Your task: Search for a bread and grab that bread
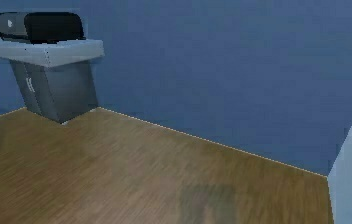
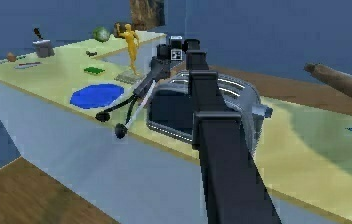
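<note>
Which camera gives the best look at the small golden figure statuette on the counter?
The arm side view: the golden human-shaped statuette stands upright on the pale countertop, beyond the round blue plate. The forward view faces a blue wall and a grey cabinet instead.

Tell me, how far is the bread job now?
Done: the arm reaches over a counter with a grey appliance. In hand: I cannot tell whether the end effector holds anything. Left: I cannot pick out bread on the counter, so finding and grabbing it are not yet done.

Blue walls [image 1: 234, 70], wood floor [image 1: 134, 170] (grey cabinet [image 1: 54, 88])
</note>
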Robot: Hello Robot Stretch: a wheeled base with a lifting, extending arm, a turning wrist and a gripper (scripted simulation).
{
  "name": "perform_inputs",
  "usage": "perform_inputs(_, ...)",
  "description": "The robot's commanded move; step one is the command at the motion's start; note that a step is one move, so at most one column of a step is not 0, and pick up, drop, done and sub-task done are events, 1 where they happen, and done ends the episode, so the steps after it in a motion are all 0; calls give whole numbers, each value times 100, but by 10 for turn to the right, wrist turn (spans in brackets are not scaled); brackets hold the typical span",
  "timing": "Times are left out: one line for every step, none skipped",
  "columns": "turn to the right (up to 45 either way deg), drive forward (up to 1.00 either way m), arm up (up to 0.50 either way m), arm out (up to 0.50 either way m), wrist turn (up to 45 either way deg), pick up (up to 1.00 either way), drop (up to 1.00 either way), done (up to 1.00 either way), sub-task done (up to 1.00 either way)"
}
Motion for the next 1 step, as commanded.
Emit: perform_inputs(0, 0, 0, 0, 450, 0, 0, 0, 0)
